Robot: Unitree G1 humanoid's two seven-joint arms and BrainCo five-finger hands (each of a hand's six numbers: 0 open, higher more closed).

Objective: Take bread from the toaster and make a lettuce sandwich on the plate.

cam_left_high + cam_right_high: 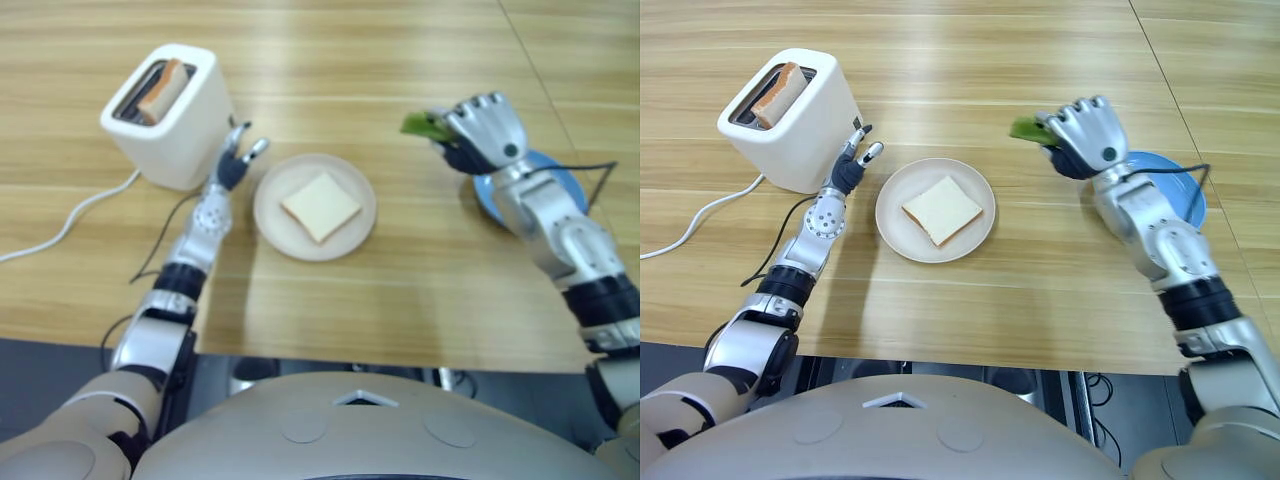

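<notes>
Since the right hand [1085, 135] fingers pinch the lettuce leaf [1028, 129] by one end, it may drop short of the bread slice [942, 210] on the plate [898, 238].

The toaster [790, 125] is white, the toast [778, 92] in it brown-crusted. A pale cream bread slice [942, 210] lies on a beige plate [910, 245]. The lettuce [1025, 129] is green, the other plate [1185, 205] blue, the bench [1040, 300] light, streaky wood.

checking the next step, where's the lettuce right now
The lettuce is gripped in the right hand, on the right side of the table, between the plate holding a bread slice and the blue plate.
</notes>
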